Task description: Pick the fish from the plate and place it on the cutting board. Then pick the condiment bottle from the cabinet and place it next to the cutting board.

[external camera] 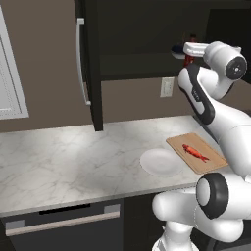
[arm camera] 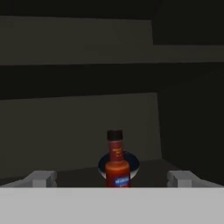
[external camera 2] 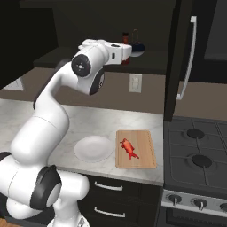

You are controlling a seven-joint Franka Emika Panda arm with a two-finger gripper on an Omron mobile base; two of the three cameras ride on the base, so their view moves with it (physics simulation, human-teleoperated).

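Observation:
The red-orange fish (external camera: 195, 152) (external camera 2: 129, 148) lies on the tan cutting board (external camera: 212, 161) (external camera 2: 146, 155). Just left of the board, the white plate (external camera: 160, 162) (external camera 2: 93, 149) is bare. My arm reaches up to the shelf of the dark cabinet (external camera: 91, 73) (external camera 2: 174, 62), whose door stands open. In the hand view the red condiment bottle (arm camera: 117, 164) (external camera 2: 126, 36) stands upright on that shelf, straight ahead and centred between the fingers (arm camera: 42, 178). My gripper (arm camera: 111, 178) (external camera: 186, 49) (external camera 2: 128, 51) is open wide and holds nothing.
A dark blue bowl (arm camera: 131, 164) (external camera 2: 138, 48) sits right behind the bottle on the shelf. The marble counter (external camera: 73, 162) stretches left of the plate. A stove (external camera 2: 197, 155) stands right of the board. A wall outlet (external camera 2: 135, 83) is below the shelf.

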